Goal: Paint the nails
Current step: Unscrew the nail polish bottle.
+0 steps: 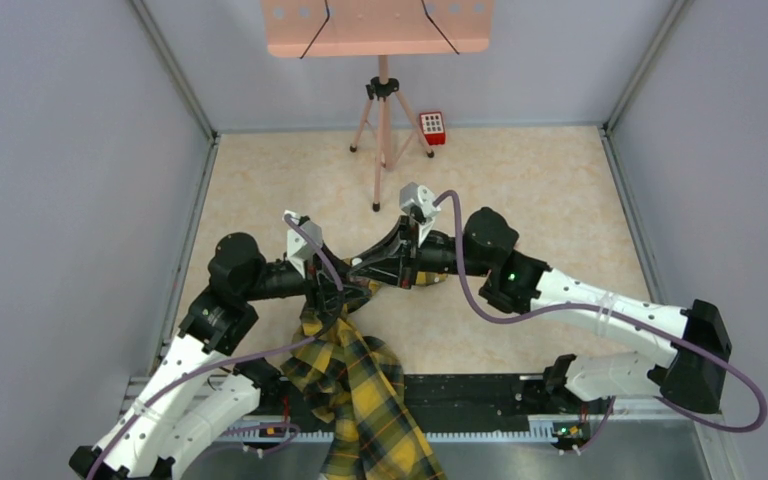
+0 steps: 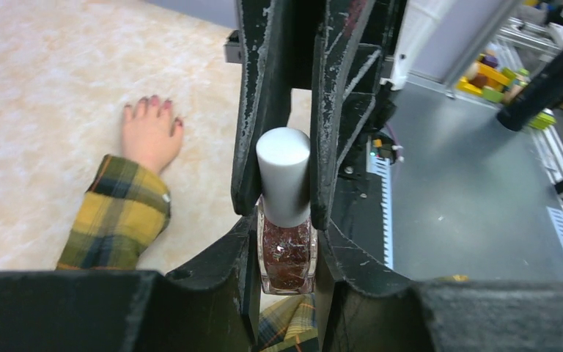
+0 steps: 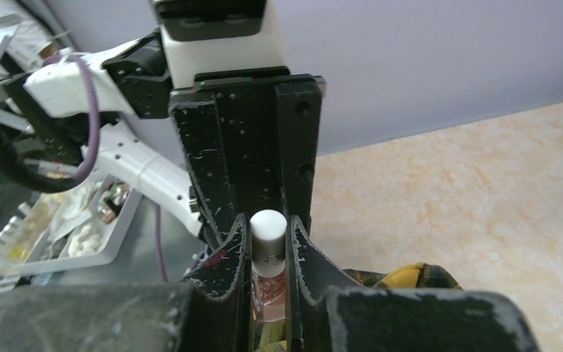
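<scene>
1. Arms: two. Both reach inward from the near edge of the table (image 1: 540,190) and meet above its centre.

2. Plaid sleeve (image 1: 360,372): one, yellow and black. It lies draped over the near table edge between the two arm bases and runs up under the grippers.

3. Left gripper (image 2: 286,233): jaws narrow, clamped on the glass body of one nail polish bottle (image 2: 287,257). The bottle contents are dark red with glitter.

4. Right gripper (image 3: 267,233): jaws narrow, clamped on the bottle's one white cap (image 2: 282,172). It faces the left gripper. The cap is seated on the bottle.

5. Mannequin hand (image 2: 149,139): one, pale pink. It lies flat on the table with fingers spread, emerging from the sleeve cuff, to the left of the bottle in the left wrist view. In the top view the grippers hide it.

6. The nails (image 2: 155,100): at the fingertips of the mannequin hand, reddish. At least four can be counted; they are too small to confirm a fifth. Neither gripper nor the bottle touches them.

7. Tripod (image 1: 383,130): one, three legs, standing past the grippers near the back wall.

8. Red keypad box (image 1: 432,127): one, just right of the tripod.

9. Peach panel (image 1: 377,27): one, on top of the tripod, crossed by two black cords.
</scene>
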You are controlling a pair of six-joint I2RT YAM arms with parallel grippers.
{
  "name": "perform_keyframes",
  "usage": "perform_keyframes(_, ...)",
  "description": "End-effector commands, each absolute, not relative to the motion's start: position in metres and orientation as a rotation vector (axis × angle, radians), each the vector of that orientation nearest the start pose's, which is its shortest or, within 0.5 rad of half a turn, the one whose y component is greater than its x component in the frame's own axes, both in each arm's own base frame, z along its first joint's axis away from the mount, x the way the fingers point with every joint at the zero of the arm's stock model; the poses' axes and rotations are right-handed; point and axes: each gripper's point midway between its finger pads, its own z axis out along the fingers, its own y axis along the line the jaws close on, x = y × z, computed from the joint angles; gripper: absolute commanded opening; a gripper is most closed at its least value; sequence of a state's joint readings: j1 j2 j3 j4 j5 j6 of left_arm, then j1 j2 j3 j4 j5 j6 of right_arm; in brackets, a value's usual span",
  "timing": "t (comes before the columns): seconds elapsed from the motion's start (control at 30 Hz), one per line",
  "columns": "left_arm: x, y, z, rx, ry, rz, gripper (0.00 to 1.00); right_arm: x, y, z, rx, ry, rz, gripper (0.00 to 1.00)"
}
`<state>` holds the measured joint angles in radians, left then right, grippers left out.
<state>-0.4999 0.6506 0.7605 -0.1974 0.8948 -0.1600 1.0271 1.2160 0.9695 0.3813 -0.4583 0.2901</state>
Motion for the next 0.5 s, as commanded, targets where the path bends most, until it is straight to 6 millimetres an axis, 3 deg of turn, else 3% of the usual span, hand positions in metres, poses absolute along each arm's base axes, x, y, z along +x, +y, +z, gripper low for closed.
perform_keyframes(0.0, 0.103, -0.235, 0.318, 1.102, 1.349, -1.332, 0.00, 0.103, 0.385, 0.371, -1.097, 1.121, 1.463, 0.00)
perform_keyframes(0.23, 0.099, -0.236, 0.316, 1.127, 1.344, -1.362, 0.00, 0.086, 0.382, 0.372, -1.172, 1.060, 1.520, 0.00)
perform_keyframes(0.47, 0.104, -0.237, 0.312, 1.116, 1.364, -1.348, 0.00, 0.094, 0.381, 0.372, -1.130, 1.082, 1.488, 0.01)
